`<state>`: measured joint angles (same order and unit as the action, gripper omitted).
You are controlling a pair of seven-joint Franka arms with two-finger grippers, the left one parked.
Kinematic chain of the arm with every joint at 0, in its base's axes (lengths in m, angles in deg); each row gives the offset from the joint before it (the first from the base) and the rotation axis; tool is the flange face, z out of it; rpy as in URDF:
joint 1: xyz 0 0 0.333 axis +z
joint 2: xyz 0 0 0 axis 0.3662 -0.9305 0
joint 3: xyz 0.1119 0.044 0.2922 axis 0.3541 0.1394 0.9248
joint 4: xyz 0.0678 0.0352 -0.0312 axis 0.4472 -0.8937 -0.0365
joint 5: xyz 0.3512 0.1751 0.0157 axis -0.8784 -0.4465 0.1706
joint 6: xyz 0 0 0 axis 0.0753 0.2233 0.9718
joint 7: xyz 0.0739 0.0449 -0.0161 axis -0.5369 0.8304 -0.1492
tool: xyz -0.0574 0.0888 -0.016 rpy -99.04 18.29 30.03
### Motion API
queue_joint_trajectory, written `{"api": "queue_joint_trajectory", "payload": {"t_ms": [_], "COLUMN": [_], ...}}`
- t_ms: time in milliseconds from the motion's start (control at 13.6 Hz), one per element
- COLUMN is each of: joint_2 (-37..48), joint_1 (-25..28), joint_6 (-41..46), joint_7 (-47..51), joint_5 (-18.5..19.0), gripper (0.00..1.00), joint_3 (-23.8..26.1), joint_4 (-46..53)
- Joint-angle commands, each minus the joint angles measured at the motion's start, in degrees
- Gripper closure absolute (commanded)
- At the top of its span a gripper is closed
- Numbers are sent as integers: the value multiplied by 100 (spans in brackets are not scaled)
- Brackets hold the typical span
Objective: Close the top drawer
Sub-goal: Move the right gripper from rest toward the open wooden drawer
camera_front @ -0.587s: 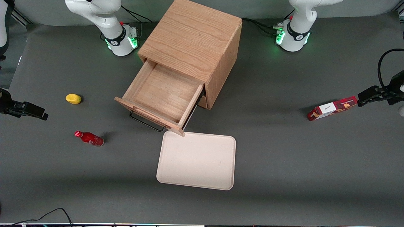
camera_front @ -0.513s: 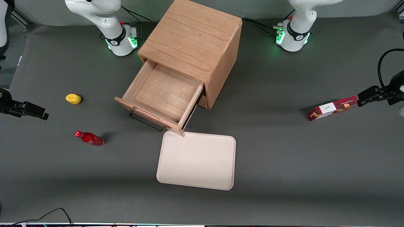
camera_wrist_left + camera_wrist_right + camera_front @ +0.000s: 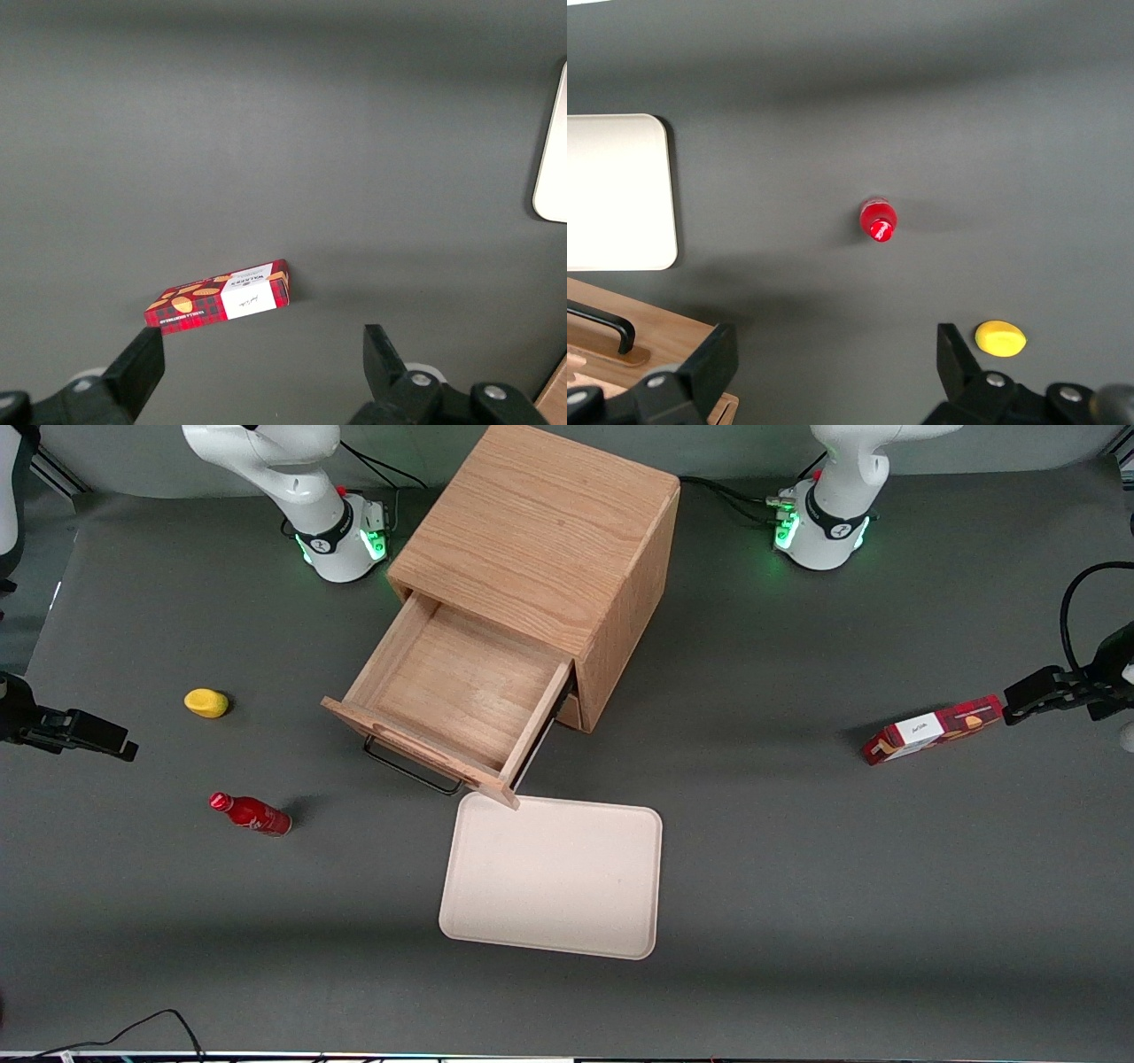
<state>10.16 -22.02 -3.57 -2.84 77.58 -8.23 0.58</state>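
Observation:
The top drawer [image 3: 456,686] of the oak cabinet [image 3: 540,531] stands pulled far out, and its tray is empty. A thin black wire handle [image 3: 409,770] hangs on the drawer front, which faces the front camera and slants toward the working arm's end. My right gripper [image 3: 120,746] hovers far off toward the working arm's end of the table, well apart from the drawer. It is open with nothing between its fingers [image 3: 835,354]. The wrist view shows a corner of the drawer front [image 3: 660,341] and its handle [image 3: 602,323].
A yellow object [image 3: 206,702] and a red bottle [image 3: 251,813] lie between the gripper and the drawer. A cream tray [image 3: 554,877] lies flat right in front of the drawer. A red box [image 3: 935,729] lies toward the parked arm's end.
Hardly anything differs. My right gripper has stayed in the same spot, and the drawer has not moved.

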Motion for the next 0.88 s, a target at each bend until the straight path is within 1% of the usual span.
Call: {"api": "queue_joint_trajectory", "payload": {"t_ms": [0, 147, 293, 440, 587, 733, 807], "joint_2": [-141, -360, -816, -1177, -1432, -1670, -1749], "joint_1": [36, 54, 133, 133, 133, 72, 54], "joint_6": [75, 31, 31, 13, -363, -557, -663], "joint_7": [69, -1, -177, -781, -1256, -1487, -1513], "joint_5": [-113, -96, -96, -87, -104, -113, -287], "gripper": [0, 0, 0, 0, 0, 0, 0], "joint_3": [51, 244, 333, 491, 587, 947, 1061], "joint_4": [226, 375, 901, 1254, 1378, 1413, 1413]}}
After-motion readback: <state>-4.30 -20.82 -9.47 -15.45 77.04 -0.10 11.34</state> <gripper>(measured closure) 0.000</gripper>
